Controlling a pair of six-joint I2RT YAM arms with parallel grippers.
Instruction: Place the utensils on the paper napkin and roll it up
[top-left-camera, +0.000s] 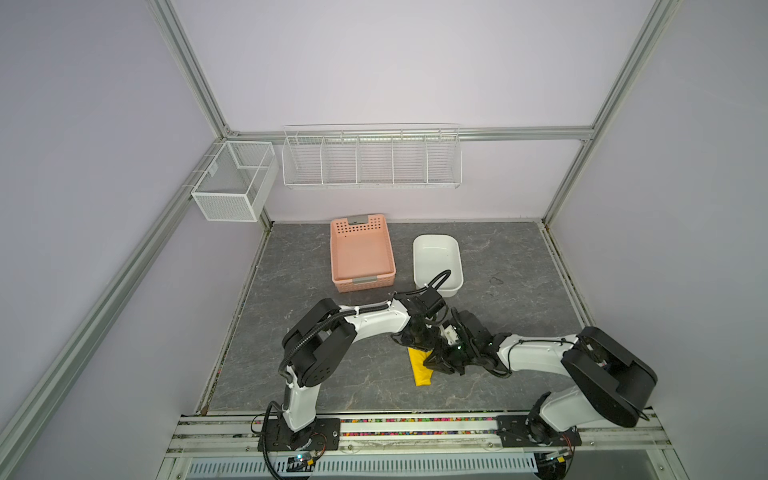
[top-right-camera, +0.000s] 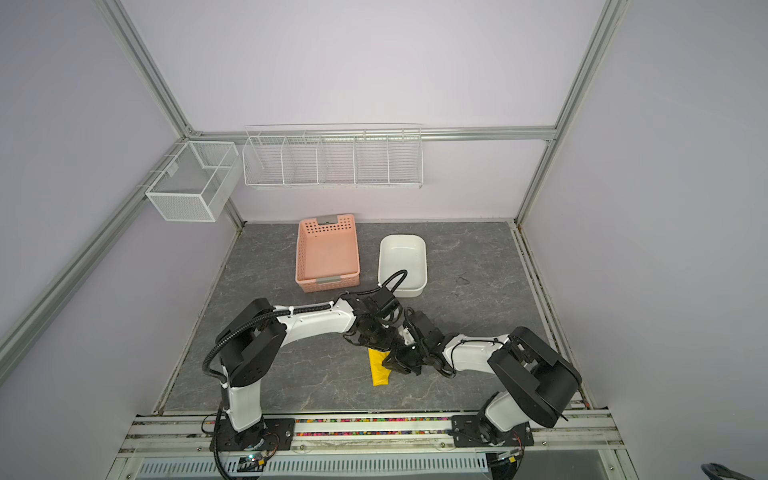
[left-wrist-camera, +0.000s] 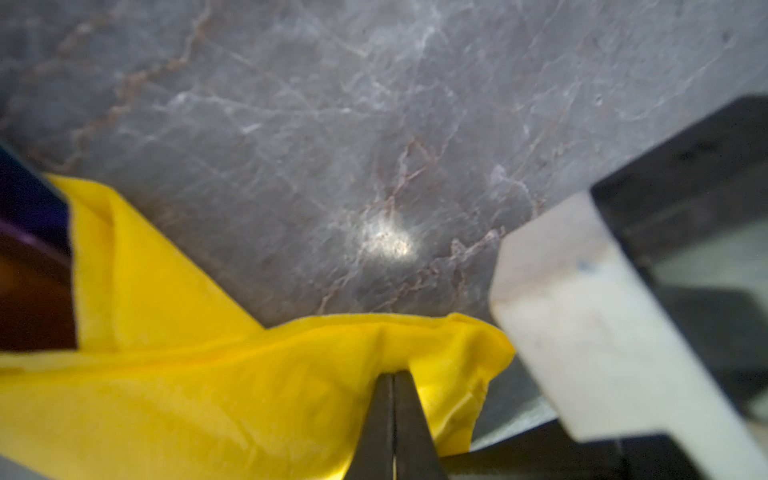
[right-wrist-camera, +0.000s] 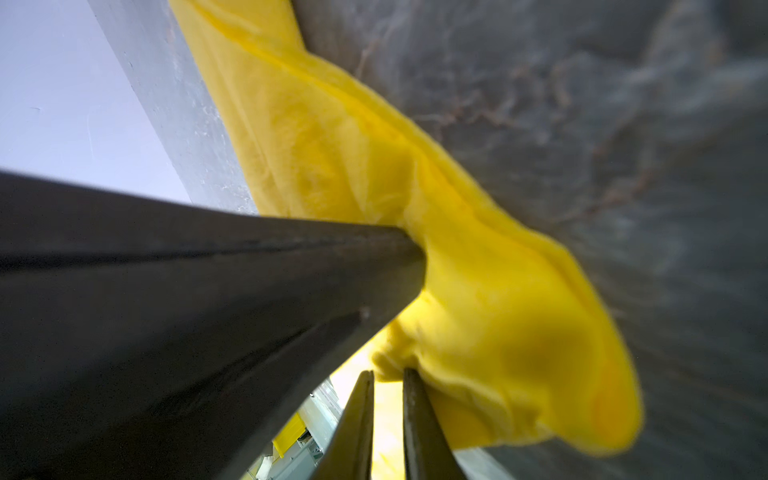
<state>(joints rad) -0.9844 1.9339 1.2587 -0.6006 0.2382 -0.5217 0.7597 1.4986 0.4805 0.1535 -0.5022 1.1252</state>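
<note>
In both top views the paper napkin (top-left-camera: 420, 370) (top-right-camera: 378, 370) lies near the front middle of the grey marbled surface (top-left-camera: 519, 270) (top-right-camera: 490, 257), bunched into a narrow yellow strip. The left arm (top-left-camera: 374, 322) (top-right-camera: 316, 322) and the right arm (top-left-camera: 536, 353) (top-right-camera: 469, 353) meet over its far end, wrists almost touching, so that end and both sets of jaws are hidden from above. Behind them, well apart from the napkin, stands a pink basket (top-left-camera: 345, 284) (top-right-camera: 349, 282), with a white tub (top-left-camera: 451, 291) (top-right-camera: 411, 291) just beside it; the left arm's cable loops in front of the tub's near rim. A wire rack (top-left-camera: 372, 162) (top-right-camera: 332, 160) and a mesh box (top-left-camera: 232, 187) (top-right-camera: 187, 187) hang on the walls. In the left wrist view the left jaws are pressed fully together, with a puckered fold of the napkin (left-wrist-camera: 249, 395) nipped at their tips. One shiny purple-blue head of the utensils (left-wrist-camera: 29, 208) shows against the napkin's fold at the frame's edge, the rest hidden, and a blurred white-and-black part of the right arm (left-wrist-camera: 582, 324) blocks one side. In the right wrist view the right jaws stand a narrow slit apart, with the napkin's (right-wrist-camera: 478, 270) bunched edge touching their tips; whether they pinch it cannot be told. The dark left jaws cross in front, end against the napkin and cover much of it.
</note>
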